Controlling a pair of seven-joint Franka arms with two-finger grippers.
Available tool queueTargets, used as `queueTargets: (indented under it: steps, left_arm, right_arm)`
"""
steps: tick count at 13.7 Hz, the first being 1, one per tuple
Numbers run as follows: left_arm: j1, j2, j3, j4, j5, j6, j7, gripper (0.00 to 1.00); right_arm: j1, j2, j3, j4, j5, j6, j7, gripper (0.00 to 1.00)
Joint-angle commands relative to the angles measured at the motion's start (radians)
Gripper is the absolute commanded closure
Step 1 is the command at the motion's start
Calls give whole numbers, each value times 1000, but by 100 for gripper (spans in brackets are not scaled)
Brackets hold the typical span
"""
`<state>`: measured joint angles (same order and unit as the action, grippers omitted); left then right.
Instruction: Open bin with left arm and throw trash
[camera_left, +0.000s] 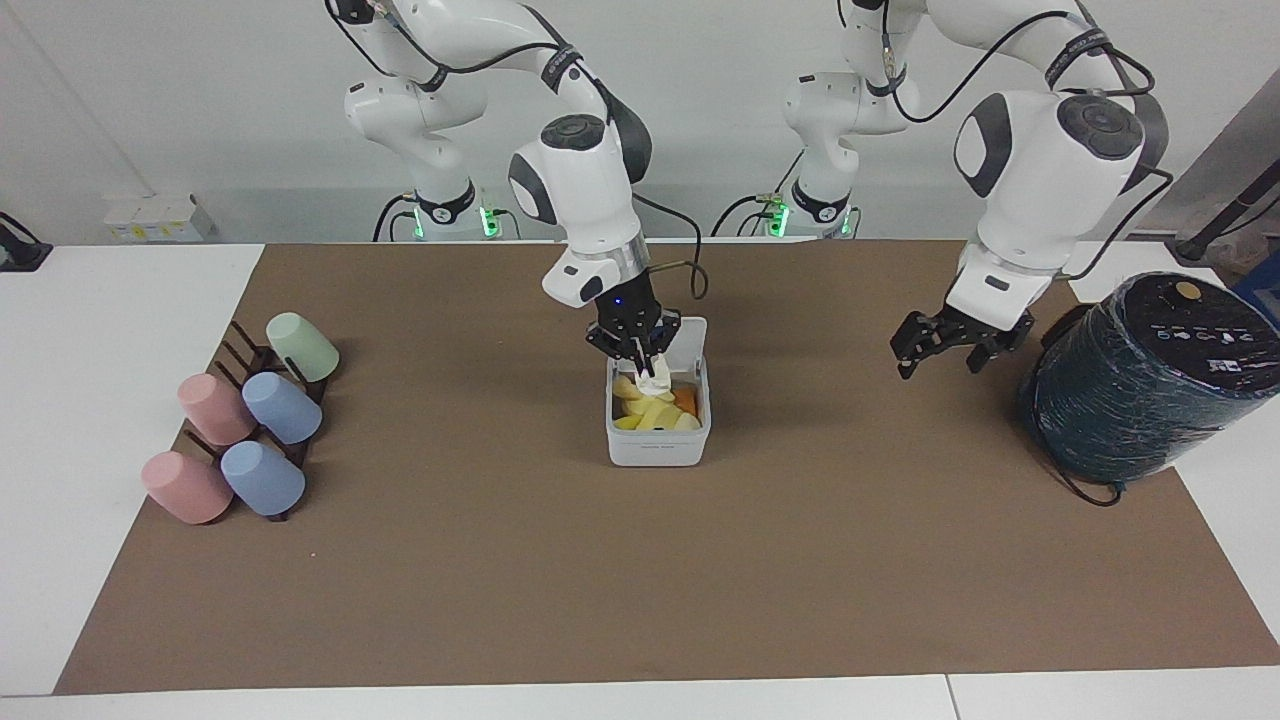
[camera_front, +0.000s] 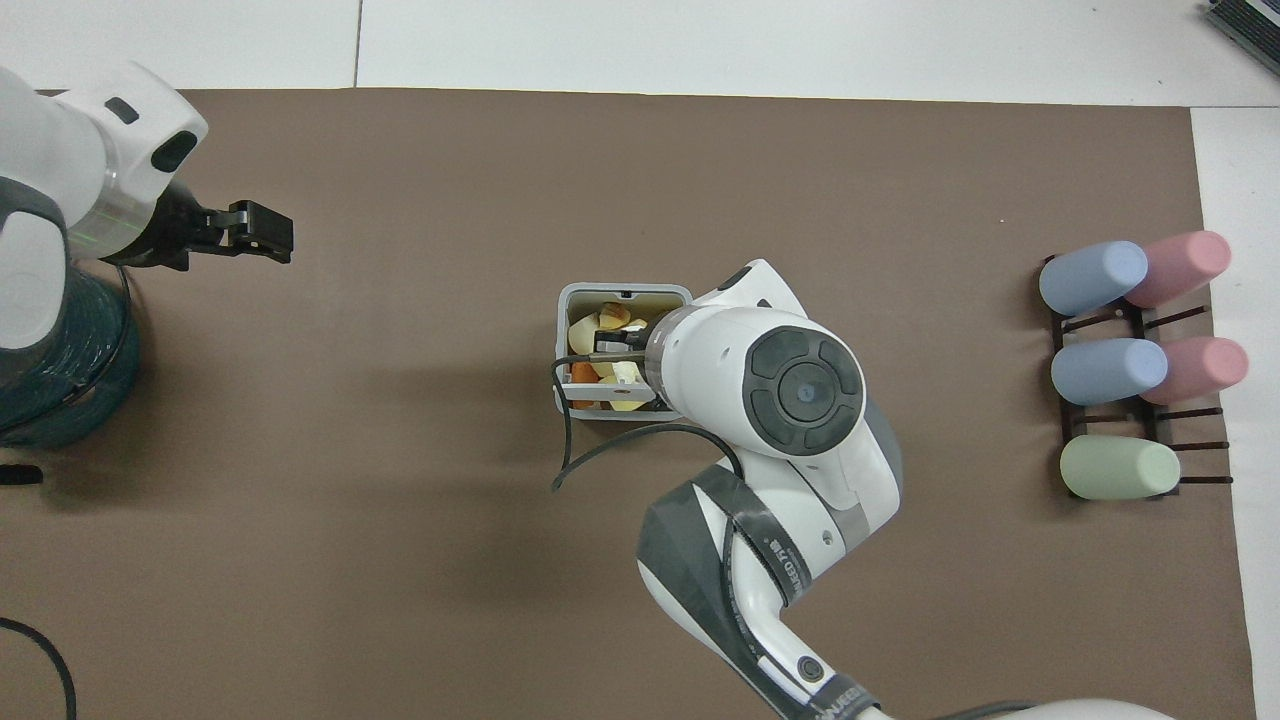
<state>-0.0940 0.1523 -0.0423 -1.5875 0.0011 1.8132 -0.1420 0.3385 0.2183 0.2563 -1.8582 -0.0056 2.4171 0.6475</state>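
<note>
Two arms up, one tabletop (camera_left: 640, 600) under brown paper. Biggest item I see is the dark wrapped cylinder (camera_left: 1150, 375), standing upright at the left arm's end of the tabletop, at the paper's edge. Cup rack (camera_left: 262, 420) with five pastel cups sits at the right arm's end. Bin (camera_left: 657, 447) is mid-tabletop, nearer the robots' edge, lid (camera_left: 690, 335) standing open, yellow and orange scraps (camera_left: 655, 412) piled inside. Left gripper (camera_left: 948, 342) hangs over bare paper between bin and cylinder, close to the cylinder, fingers (camera_front: 262, 228) spread and holding nothing. Right gripper (camera_left: 638, 352) is over the open bin, fingers starting to open on the white paper wad (camera_left: 654, 383). The wad hangs just above the scraps; I can't tell if it touches them.
</note>
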Motion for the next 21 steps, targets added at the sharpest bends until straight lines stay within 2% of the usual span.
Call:
queueTargets:
  steps: [1,4,6,8,10,13,17,19,21]
  left_arm:
    - [3,-68,-8,-2,-6,-52,15,0]
    - [0,-89,-11,-14,-6,-67,15,0]
    - [-4,-103,-11,-40,-6,-67,15,0]
    - [-4,-114,-11,-55,-6,-67,15,0]
    - [-6,-114,-11,-52,-6,-71,15,0]
    - [2,-114,-11,-37,-4,-89,16,0]
    - [3,-102,-11,38,-1,-170,19,0]
    - [5,-103,-10,47,0,-184,19,0]
    - [3,-105,-10,44,2,-181,19,0]
  right_arm:
    - [-10,3,1,17,-10,7,18,0]
    - [-39,0,-6,39,-50,-1,11,0]
    - [-117,-39,-3,27,-63,-12,-3,0]
    - [-162,-78,-5,19,-66,-80,-11,0]
    - [-208,-138,-6,-13,-66,-144,-58,0]
    - [-260,-253,-6,-110,-68,-168,-95,0]
    - [-326,-257,-6,0,-65,-373,-216,0]
    - [-338,-247,-8,71,-65,-479,-267,0]
    - [-363,-249,-8,102,-63,-533,-327,0]
